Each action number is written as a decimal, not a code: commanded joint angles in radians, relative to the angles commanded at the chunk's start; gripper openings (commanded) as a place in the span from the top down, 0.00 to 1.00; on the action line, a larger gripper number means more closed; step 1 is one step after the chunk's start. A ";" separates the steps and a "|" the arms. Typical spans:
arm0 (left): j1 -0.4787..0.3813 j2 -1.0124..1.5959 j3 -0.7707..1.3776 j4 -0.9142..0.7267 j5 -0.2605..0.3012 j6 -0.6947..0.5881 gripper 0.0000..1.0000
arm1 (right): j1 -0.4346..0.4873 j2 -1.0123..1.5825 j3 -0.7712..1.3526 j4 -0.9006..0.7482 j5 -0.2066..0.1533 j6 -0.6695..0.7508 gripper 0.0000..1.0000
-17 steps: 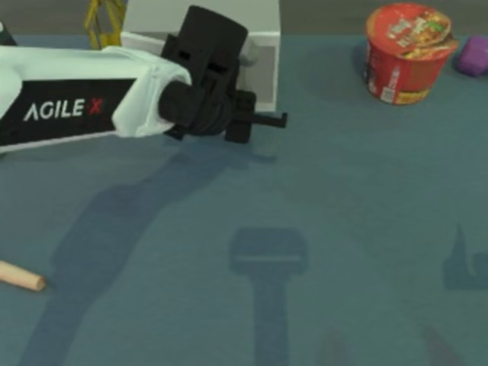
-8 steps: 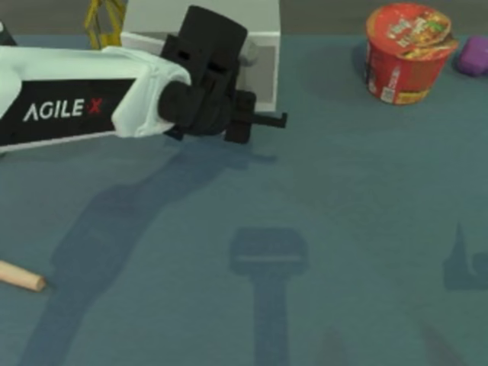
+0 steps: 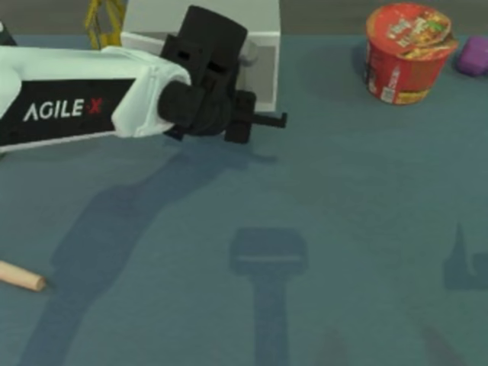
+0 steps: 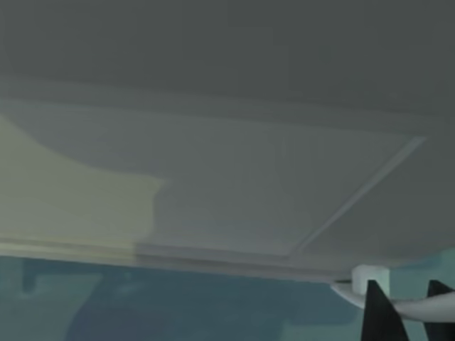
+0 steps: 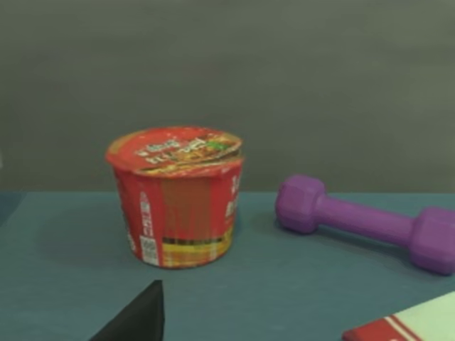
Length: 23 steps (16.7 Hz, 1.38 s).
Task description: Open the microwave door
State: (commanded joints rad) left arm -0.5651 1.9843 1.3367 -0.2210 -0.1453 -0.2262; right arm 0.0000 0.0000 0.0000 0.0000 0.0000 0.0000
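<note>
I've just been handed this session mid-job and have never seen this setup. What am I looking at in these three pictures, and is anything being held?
Two AgileX arms work at a blue-green table. The top view looks down from above. In it the left arm reaches across to the microwave at the far edge; its left gripper sits low, right in front of the microwave door. The left wrist view rides on that arm, so the door fills it, with dark fingertips near a small white part at its edge. I cannot tell whether they grip anything. The right wrist view shows a red noodle cup, a purple dumbbell and a red-and-white corner; only one dark fingertip of the right gripper shows. Also on the table: a wooden stick and something yellow.
</note>
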 joint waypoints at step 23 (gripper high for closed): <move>0.020 -0.028 -0.042 0.018 0.026 0.047 1.00 | 0.000 0.000 0.000 0.000 0.000 0.000 0.00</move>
State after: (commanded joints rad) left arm -0.5449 1.9568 1.2949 -0.2028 -0.1194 -0.1794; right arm 0.0000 0.0000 0.0000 0.0000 0.0000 0.0000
